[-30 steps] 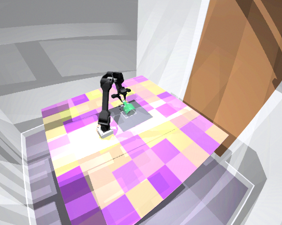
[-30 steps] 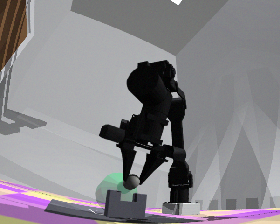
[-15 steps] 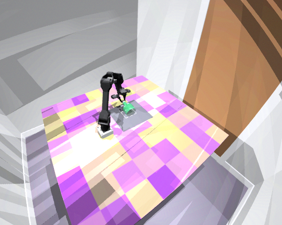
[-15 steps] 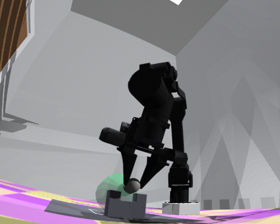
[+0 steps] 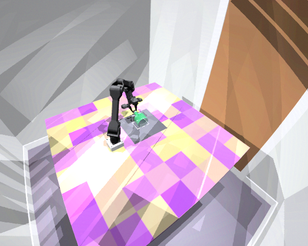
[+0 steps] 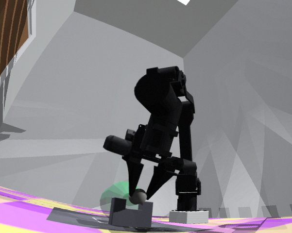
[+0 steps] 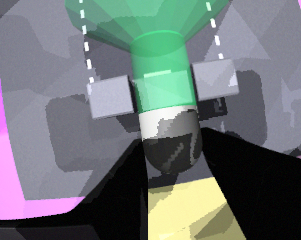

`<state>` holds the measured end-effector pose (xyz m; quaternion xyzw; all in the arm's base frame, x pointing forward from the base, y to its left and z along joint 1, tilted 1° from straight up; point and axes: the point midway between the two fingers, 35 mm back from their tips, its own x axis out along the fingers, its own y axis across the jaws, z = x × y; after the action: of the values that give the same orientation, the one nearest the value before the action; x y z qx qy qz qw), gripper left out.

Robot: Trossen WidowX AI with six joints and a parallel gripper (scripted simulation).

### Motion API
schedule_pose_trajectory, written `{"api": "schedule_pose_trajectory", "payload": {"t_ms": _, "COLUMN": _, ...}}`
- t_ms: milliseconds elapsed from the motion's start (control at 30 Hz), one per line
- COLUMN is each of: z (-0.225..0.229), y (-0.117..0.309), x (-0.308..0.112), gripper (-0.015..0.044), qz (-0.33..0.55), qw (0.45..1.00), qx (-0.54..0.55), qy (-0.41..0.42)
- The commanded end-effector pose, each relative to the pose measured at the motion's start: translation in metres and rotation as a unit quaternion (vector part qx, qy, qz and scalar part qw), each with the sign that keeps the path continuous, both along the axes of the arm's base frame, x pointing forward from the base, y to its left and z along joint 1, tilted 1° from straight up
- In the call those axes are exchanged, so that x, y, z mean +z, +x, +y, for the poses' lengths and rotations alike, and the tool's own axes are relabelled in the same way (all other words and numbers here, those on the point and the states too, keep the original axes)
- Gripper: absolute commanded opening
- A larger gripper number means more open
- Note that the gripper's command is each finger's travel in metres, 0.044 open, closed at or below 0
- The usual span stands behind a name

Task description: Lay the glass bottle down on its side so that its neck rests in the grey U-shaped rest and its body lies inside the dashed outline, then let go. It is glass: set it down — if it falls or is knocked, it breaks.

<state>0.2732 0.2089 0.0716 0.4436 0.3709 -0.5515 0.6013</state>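
Carefully now: the green glass bottle with the rounded grey-and-white cap lay nearly on its side, its neck over the slot of the grey U-shaped rest, and you had its capped end pinched between the black tapered fingers of the gripper. From the exterior view the cap stood a little above the notch, so the neck probably had some way left to sink; if you had opened there, the glass could have dropped onto the hard prongs and cracked. The neck looked straight and centred between them in the wrist view, but lowering it unevenly could have caught it on one prong and rolled the body. You could see the white dashed outline on the dark grey mat, but not whether the body's far end sat inside it. Your fingertips reached down close behind the rest, so pressing too low or parting them quickly risked a bump that knocked the bottle loose.
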Motion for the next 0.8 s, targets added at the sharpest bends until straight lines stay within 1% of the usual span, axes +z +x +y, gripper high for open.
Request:
{"api": "schedule_pose_trajectory", "payload": {"t_ms": 0, "z": -0.0013, "y": -0.0005, "x": -0.0023, "gripper": 0.0127, "qz": 0.001, "qw": 1.0, "qx": 0.0, "qy": -0.001}}
{"api": "schedule_pose_trajectory", "payload": {"t_ms": 767, "z": -0.0018, "y": -0.0007, "x": -0.0061, "gripper": 0.0127, "qz": -0.004, "qw": 1.0, "qx": 0.0, "qy": 0.007}}
